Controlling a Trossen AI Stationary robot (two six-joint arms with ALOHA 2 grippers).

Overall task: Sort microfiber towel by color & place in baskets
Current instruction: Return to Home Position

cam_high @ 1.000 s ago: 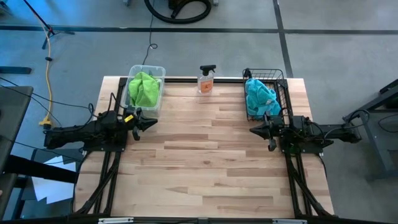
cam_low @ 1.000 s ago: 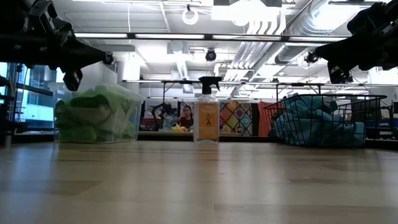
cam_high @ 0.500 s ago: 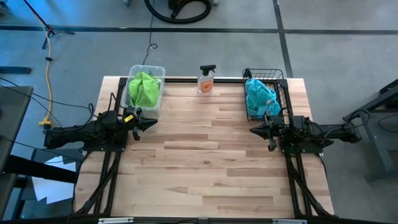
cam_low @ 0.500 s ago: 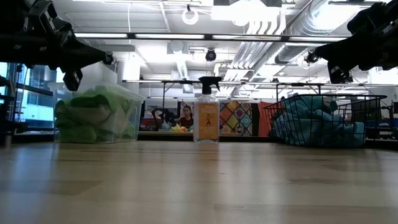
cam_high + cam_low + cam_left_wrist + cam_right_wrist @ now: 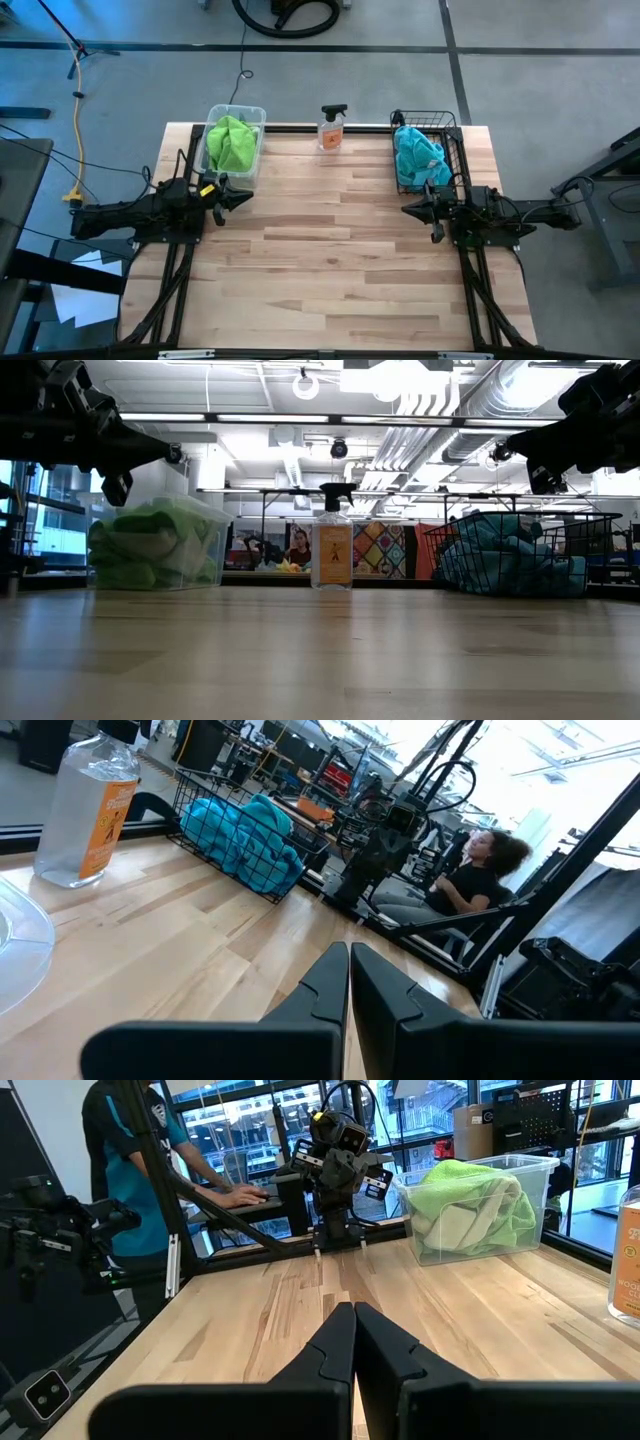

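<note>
Lime green microfiber towels (image 5: 231, 143) fill the clear plastic tub (image 5: 212, 128) at the table's far left. Sky blue towels (image 5: 415, 153) fill the black wire basket (image 5: 447, 130) at the far right. My left gripper (image 5: 247, 197) hovers shut and level at the table's left edge, just near of the tub, pointing right. My right gripper (image 5: 405, 209) hovers shut and level at the right edge, just near of the wire basket, pointing left. Both hold nothing; their fingertips meet in the wrist views (image 5: 349, 952) (image 5: 353, 1309).
A clear spray bottle (image 5: 331, 128) with a black trigger stands at the far edge between the two baskets. The wooden tabletop (image 5: 330, 260) lies bare between the arms. A person sits beyond the right edge (image 5: 470, 880); another stands beyond the left edge (image 5: 130, 1140).
</note>
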